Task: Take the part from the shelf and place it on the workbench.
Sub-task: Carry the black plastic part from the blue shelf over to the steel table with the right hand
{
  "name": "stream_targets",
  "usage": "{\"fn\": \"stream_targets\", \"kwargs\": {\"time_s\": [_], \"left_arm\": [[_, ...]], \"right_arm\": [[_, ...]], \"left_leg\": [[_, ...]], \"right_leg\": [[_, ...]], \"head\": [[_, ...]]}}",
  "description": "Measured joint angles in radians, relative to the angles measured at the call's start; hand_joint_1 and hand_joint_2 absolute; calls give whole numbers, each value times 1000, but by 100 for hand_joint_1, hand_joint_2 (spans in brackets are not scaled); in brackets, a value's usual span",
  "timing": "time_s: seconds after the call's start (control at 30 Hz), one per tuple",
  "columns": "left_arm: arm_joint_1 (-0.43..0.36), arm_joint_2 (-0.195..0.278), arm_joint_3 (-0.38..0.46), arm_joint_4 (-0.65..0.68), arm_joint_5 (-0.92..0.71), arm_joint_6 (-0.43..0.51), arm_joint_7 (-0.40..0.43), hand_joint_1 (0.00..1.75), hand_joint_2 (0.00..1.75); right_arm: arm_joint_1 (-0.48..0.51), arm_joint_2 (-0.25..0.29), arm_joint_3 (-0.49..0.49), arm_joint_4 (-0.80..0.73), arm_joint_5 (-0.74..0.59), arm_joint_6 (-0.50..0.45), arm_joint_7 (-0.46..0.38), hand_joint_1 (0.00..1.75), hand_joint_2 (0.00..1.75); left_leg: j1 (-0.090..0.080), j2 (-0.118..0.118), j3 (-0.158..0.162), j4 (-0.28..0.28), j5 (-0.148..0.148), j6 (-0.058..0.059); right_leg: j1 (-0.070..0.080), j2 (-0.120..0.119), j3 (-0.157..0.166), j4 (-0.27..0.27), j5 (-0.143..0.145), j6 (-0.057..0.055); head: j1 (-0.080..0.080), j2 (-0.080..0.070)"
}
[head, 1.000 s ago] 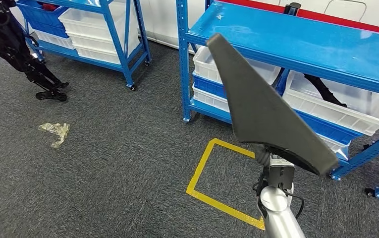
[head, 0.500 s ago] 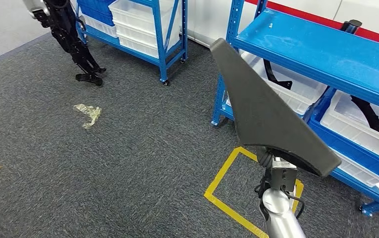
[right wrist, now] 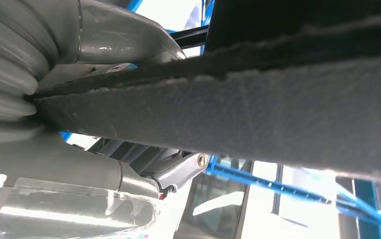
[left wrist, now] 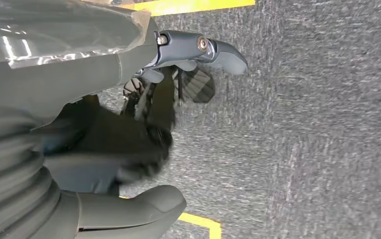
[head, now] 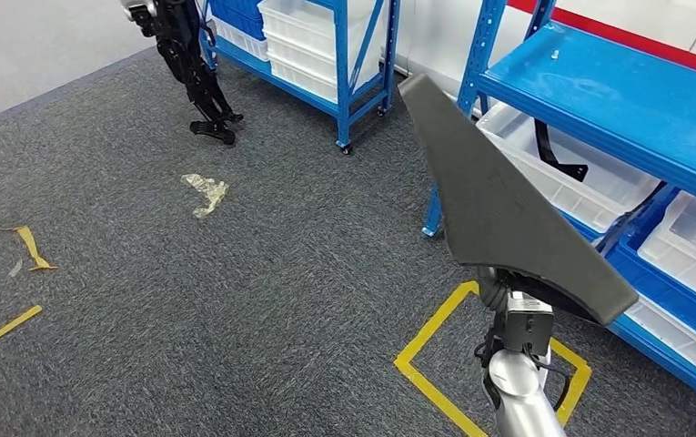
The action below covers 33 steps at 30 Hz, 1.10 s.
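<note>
Three cameras: one high on the body, one close behind each hand

The head view looks forward and down over grey carpet (head: 235,300), with blue shelving (head: 617,100) at 1 to 3 o'clock and a yellow tape square (head: 435,364) toward 5 o'clock; the left wrist view sits close behind the left hand (left wrist: 143,124) and faces down at the same carpet and yellow tape; the right wrist view sits tight against the right hand (right wrist: 93,164), very near the dark part (right wrist: 238,119), facing blue shelf rails that the head view also shows
</note>
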Motion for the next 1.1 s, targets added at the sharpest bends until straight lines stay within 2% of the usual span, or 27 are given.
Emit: {"fn": "stream_targets", "kwargs": {"time_s": [0.03, 0.07, 0.13, 0.17, 0.2, 0.23, 0.3, 0.33, 0.37, 0.4, 0.43, 0.5, 0.53, 0.57, 0.6, 0.63, 0.67, 0.73, 0.8, 0.83, 0.87, 0.9, 0.93, 0.97, 1.03, 1.07, 1.1], "left_arm": [[-1, 0, 0, 0, 2, -1, -2, 0, 175], [-2, 0, -1, 0, 4, -1, -4, 0, 175], [-1, 2, -1, 0, 7, -1, -5, 0, 175], [0, 2, -1, 0, 8, -1, -5, 0, 175], [1, 2, -1, 0, 9, -2, -5, 0, 175], [1, 2, -1, 0, 9, -3, -5, 0, 175], [0, 1, -1, 0, 11, -6, -6, 0, 175], [-1, 0, -1, 0, 13, -8, -6, 0, 175], [0, -1, -1, 0, 15, -10, -6, 0, 175], [1, -1, -1, 0, 17, -12, -6, 0, 175], [2, 0, -1, 0, 19, -13, -6, 0, 175], [3, 0, -1, 0, 21, -13, -6, 0, 175], [3, 0, -1, 0, 23, -13, -6, 0, 175], [3, 1, -1, 0, 25, -14, -6, 0, 175], [5, 1, -1, 0, 28, -17, -6, 0, 175], [6, 2, -1, 0, 30, -22, -7, 0, 175], [8, 4, -1, 0, 33, -27, -7, 0, 175], [10, 7, -1, 0, 36, -36, -7, 0, 175], [10, 8, -1, 0, 38, -41, -8, 0, 175], [10, 8, -1, 0, 38, -40, -8, 0, 175], [10, 8, -1, 0, 38, -36, -8, 0, 175], [10, 8, -1, 0, 37, -31, -8, 0, 175], [10, 9, -2, 0, 37, -25, -8, 0, 175], [10, 9, -2, 0, 37, -19, -8, 0, 175], [7, 10, -2, 0, 37, -13, -8, 0, 175], [4, 10, -2, 0, 37, -10, -7, 0, 175], [2, 11, -3, 0, 37, -8, -7, 0, 175]], "right_arm": [[0, 0, -2, -3, 0, 3, 0, 173, 175], [0, 0, -4, -5, 0, 7, 0, 173, 175], [0, 0, -6, -6, 0, 11, -1, 173, 175], [0, 1, -6, -6, 0, 12, -1, 173, 175], [-1, 1, -7, -7, 1, 13, -1, 173, 175], [-1, 0, -7, -7, 1, 13, -1, 173, 175], [0, -1, -8, -7, 2, 14, -2, 173, 175], [2, -1, -8, -7, 2, 15, -2, 173, 175], [3, -2, -9, -5, 2, 17, -1, 173, 175], [4, -2, -9, -4, 2, 19, -1, 173, 175], [4, -2, -9, -3, 2, 21, -1, 173, 175], [0, -2, -9, -2, 3, 24, -1, 173, 175], [-3, -2, -9, 0, 3, 25, -1, 173, 175], [-7, -2, -8, 2, 3, 26, -2, 173, 175], [-11, -1, -8, 5, 2, 27, -2, 173, 175], [-16, 0, -7, 9, 2, 28, -2, 173, 175], [-20, 0, -7, 12, 1, 29, -3, 173, 175], [-30, 3, -7, 19, 0, 31, -4, 173, 175], [-38, 5, -7, 27, -1, 35, -7, 173, 175], [-41, 6, -7, 33, -2, 38, -8, 173, 175], [-45, 7, -6, 40, -2, 40, -8, 173, 175], [-50, 8, -5, 47, -3, 42, -8, 173, 175], [-55, 10, -4, 53, -4, 43, -9, 173, 175], [-61, 12, -3, 59, -5, 44, -9, 173, 175], [-74, 15, 0, 68, -6, 44, -11, 173, 175], [-79, 16, 1, 71, -6, 44, -11, 173, 175], [-82, 17, 2, 75, -6, 44, -12, 173, 175]], "left_leg": [[-4, 17, 27, -49, 12, 5], [-9, 26, 39, -71, 13, 11], [-16, 7, 37, -74, 12, 23], [-15, -4, 39, -79, 16, 29], [-13, -16, 41, -84, 20, 36], [-10, -28, 43, -88, 24, 43], [-7, -54, 45, -92, 29, 51], [-8, -68, 44, -92, 30, 53], [-9, -83, 44, -92, 30, 54], [-9, -99, 44, -92, 30, 53], [-8, -114, 45, -91, 30, 53], [-8, -142, 45, -87, 31, 49], [-9, -153, 43, -84, 30, 45], [-11, -162, 40, -83, 31, 40], [-12, -170, 37, -83, 32, 34], [-11, -177, 34, -84, 34, 28], [-9, -174, 31, -83, 34, 24], [-10, -128, 9, -43, 8, 14], [-8, -70, -49, 73, -52, 5], [-6, -59, -82, 140, -80, 2], [-3, -55, -105, 187, -94, -1], [-1, -53, -112, 200, -91, -2], [0, -49, -98, 172, -71, -2], [0, -37, -63, 108, -41, 1], [-6, 6, 13, -28, 2, 11], [-11, 20, 35, -67, 9, 17], [-16, 23, 41, -80, 7, 22]], "right_leg": [[3, -8, 2, 0, -2, 5], [7, -17, 3, -1, -4, 10], [8, -36, 8, -6, -4, 21], [7, -38, 9, -4, -8, 26], [6, -25, 5, 8, -17, 29], [6, -2, -9, 39, -34, 29], [6, 54, -70, 161, -84, 21], [7, 67, -104, 227, -105, 18], [8, 74, -130, 270, -115, 18], [8, 78, -138, 276, -108, 23], [7, 81, -125, 238, -86, 30], [2, 108, -64, 98, -26, 44], [-1, 119, -38, 42, -4, 44], [-1, 128, -23, 11, 7, 39], [1, 127, -19, 4, 9, 31], [2, 117, -18, 3, 12, 23], [1, 109, -18, 2, 15, 17], [-3, 91, -16, -1, 18, 1], [0, 71, -15, -1, 16, -10], [2, 58, -15, -1, 15, -13], [4, 46, -15, -1, 14, -15], [5, 33, -15, -1, 13, -15], [6, 22, -15, -1, 13, -16], [6, 11, -13, -1, 12, -15], [11, -9, -10, -1, 8, -10], [13, -18, -8, -2, 6, -6], [15, -27, -6, -3, 4, -1]], "head": [[1, 0], [2, 0], [4, 0], [4, 0], [4, 0], [5, 0], [5, 0], [6, 0], [6, 0], [6, 0], [6, 0], [6, 0], [6, 0], [6, 0], [5, 0], [5, 0], [5, 0], [4, 0], [2, 0], [2, 0], [2, 0], [2, 0], [2, 0], [2, 0], [2, 0], [2, 0], [2, 0]]}}
